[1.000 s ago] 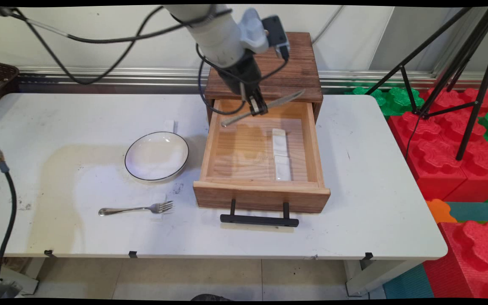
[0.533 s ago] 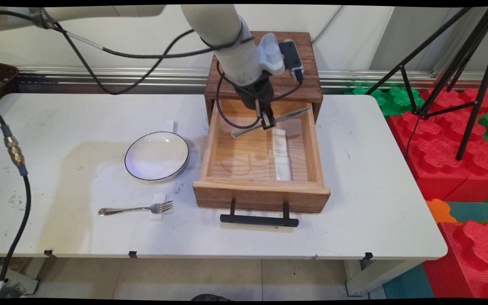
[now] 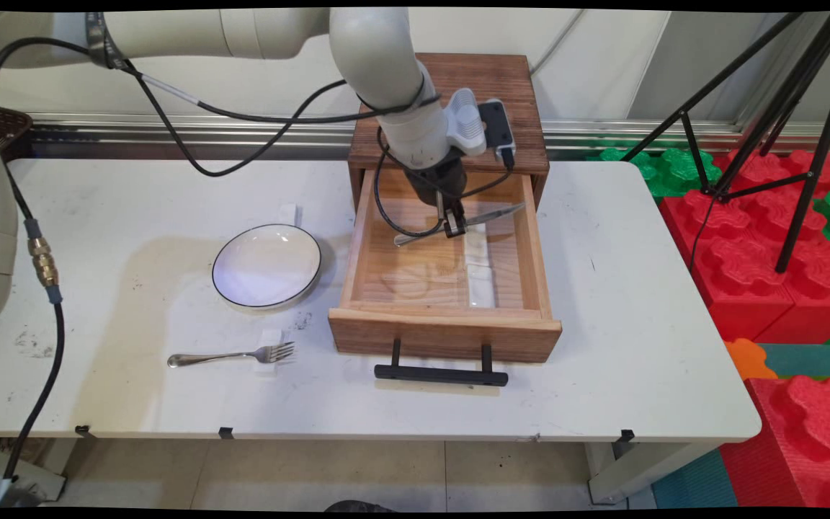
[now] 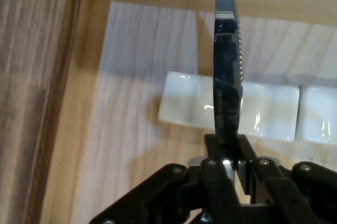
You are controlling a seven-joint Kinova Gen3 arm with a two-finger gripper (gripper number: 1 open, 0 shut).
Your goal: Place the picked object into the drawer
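- Gripper (image 3: 454, 229): black, two-fingered, at upper centre of the main view, pointing down into the open drawer; fingers closed narrowly on a table knife. In the hand view the gripper (image 4: 227, 153) rises from the bottom edge with the blade pinched between its tips.
- Table knife (image 3: 458, 220): silver metal, held near its middle, lying almost level across the drawer's rear half; handle end toward the left of the frame, blade tip toward the right and slightly higher. In the hand view the knife (image 4: 227, 76) runs straight up the frame, serrated edge on the right.
- Drawer (image 3: 445, 333): light wood, pulled out of a dark wooden cabinet (image 3: 509, 108) at upper centre; black bar handle (image 3: 441, 373) on its front.
- White rests (image 3: 479, 263): two oblong ceramic pieces laid end to end on the drawer floor, right of its middle; the rear one lies directly under the held blade in the hand view (image 4: 263, 110). Whether the knife touches it cannot be told.
- Plate (image 3: 266, 265): white with a dark rim, on the table just left of the drawer.
- Fork (image 3: 231, 356): silver, lower left of the plate, tines toward the right, resting on a small white block.
- Table (image 3: 638, 324): white, marked with stains at left.
- Foam blocks (image 3: 782, 238): red and green, at the right edge, beside a black tripod (image 3: 804, 108).
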